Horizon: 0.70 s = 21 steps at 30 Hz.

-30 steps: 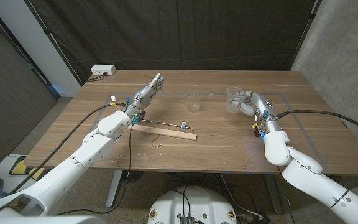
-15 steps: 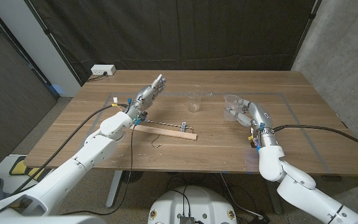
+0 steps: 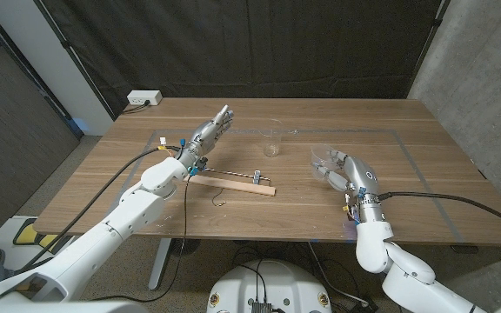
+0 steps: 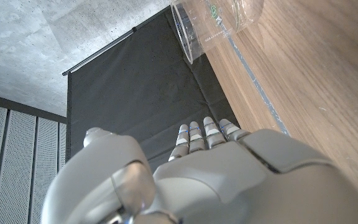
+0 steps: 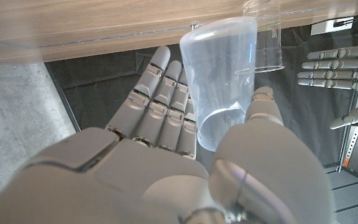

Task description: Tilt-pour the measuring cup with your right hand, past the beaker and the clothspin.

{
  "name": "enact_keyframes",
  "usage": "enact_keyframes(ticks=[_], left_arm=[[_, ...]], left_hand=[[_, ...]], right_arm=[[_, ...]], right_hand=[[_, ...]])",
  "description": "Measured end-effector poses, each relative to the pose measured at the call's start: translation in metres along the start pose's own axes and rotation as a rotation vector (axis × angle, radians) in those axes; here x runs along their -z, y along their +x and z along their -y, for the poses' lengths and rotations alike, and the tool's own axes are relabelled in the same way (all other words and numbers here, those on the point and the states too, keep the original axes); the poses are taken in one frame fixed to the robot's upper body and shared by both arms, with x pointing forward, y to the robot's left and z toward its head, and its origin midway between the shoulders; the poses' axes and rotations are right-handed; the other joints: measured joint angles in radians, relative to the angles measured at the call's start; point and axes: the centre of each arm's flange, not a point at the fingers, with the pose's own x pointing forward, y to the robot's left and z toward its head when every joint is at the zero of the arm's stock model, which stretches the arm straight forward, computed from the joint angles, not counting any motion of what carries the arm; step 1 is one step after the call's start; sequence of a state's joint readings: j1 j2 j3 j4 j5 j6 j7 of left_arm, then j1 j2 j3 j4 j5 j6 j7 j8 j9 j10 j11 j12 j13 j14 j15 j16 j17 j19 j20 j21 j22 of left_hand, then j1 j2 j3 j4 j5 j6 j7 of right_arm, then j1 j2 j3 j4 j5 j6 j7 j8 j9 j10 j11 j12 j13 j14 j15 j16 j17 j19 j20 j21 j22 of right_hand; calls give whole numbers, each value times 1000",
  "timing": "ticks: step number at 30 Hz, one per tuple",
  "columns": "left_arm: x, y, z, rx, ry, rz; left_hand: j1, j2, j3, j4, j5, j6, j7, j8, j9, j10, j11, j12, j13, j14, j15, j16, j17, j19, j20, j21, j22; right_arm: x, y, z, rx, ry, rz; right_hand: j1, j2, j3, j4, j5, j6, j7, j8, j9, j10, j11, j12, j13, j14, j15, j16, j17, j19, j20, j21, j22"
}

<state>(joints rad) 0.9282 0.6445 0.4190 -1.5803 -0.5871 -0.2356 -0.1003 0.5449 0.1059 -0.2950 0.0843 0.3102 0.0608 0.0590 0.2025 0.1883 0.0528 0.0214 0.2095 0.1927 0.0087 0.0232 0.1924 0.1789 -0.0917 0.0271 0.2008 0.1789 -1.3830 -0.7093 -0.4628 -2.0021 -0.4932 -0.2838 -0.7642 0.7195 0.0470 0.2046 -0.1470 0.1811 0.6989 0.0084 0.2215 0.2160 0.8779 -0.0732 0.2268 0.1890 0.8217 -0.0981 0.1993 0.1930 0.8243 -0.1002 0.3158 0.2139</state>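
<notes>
The beaker (image 3: 272, 139) is standing at the table (image 3: 424, 187) centre. The clothspin (image 3: 258, 177) is lying at its 6 o'clock. The measuring cup (image 3: 324, 157) is sitting at 4 o'clock, in the right hand (image 3: 346, 170).

this looks like a robotics lab or test room, not a home. a black curtain (image 3: 233, 43) hangs from a rail behind the wooden surface (image 3: 424, 187), closing off the back like a recording backdrop. bare concrete wall (image 3: 485, 78) stands on one side, and a grey ribbed panel (image 3: 7, 113) on the other. lines of tape (image 3: 424, 178) mark out a work zone on the surface. a white power strip (image 3: 143, 99) sits at its far corner. cables (image 3: 459, 200) run along the robot arms, and a clear glass beaker (image 3: 273, 139) stands mid-surface, lab style.
</notes>
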Motion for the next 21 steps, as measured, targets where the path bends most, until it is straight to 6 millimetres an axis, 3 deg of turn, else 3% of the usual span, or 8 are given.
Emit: enact_keyframes(ticks=[8, 21], left_arm=[[0, 2, 0, 8, 1, 2], [-1, 2, -1, 14, 4, 4]], left_hand=[[2, 3, 0, 0, 0, 0, 0, 0, 0, 0, 0, 0, 0, 0, 0, 0, 0, 0, 0, 0, 5], [-7, 12, 0, 0, 0, 0, 0, 0, 0, 0, 0, 0, 0, 0, 0, 0, 0, 0, 0, 0, 5]], right_arm=[[-1, -14, -10, 9, -41, 5], [0, -20, -26, -14, -96, 8]], right_hand=[[-2, 2, 0, 0, -1, -4, -4, -5, 0, -1, -1, -7, 0, -17, 5, -7, 0, -11, 4, 0, 0], [-5, 5, 0, 0, 1, -16, -16, -13, 0, -20, -18, -15, -1, -56, 16, -15, 0, -57, 18, -20, -4]])
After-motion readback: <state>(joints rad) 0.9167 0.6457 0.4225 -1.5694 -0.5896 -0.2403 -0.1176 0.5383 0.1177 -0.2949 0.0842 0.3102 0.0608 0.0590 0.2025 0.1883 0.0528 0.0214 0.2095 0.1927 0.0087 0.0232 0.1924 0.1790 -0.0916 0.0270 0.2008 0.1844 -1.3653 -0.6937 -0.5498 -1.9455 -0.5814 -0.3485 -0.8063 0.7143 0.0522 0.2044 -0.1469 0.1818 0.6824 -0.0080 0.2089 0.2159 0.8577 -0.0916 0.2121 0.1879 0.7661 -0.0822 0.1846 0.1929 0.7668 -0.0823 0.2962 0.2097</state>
